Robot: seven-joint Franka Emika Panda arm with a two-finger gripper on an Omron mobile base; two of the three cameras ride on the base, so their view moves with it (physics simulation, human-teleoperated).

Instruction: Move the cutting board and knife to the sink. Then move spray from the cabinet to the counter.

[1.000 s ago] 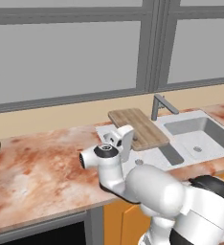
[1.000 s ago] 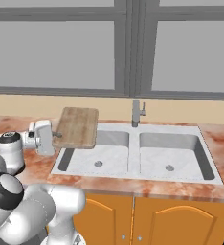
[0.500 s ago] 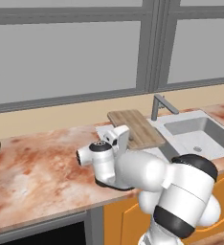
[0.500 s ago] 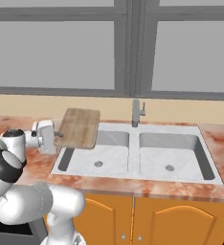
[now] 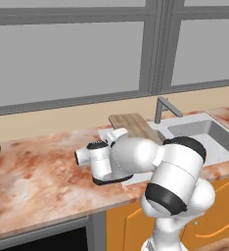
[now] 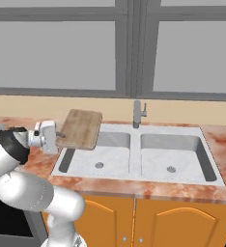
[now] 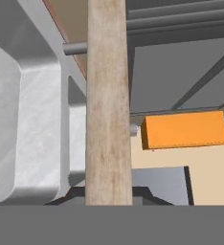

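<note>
The cutting board (image 6: 81, 128), a light-brown wooden slab, hangs over the sink's (image 6: 134, 159) back left corner, a little above the counter (image 6: 35, 164). My gripper (image 6: 62, 136) is shut on the board's near left edge. From the left base view the board (image 5: 134, 125) shows behind my gripper (image 5: 117, 134). In the hand view the board (image 7: 108, 105) runs edge-on between my fingertips (image 7: 143, 192), with the sink basin (image 7: 18, 119) to its left. The knife and the spray are out of view.
A grey faucet (image 6: 138, 113) stands behind the sink's divider, just right of the board. Windows (image 6: 134, 48) run along the wall behind. My own white elbow (image 5: 175, 166) bulks over the counter's front edge. Orange base cabinets (image 6: 173, 222) sit below.
My arm's elbow has swung across and forward while the gripper stays shut on the board. The board has barely shifted from its place by the sink's left corner.
</note>
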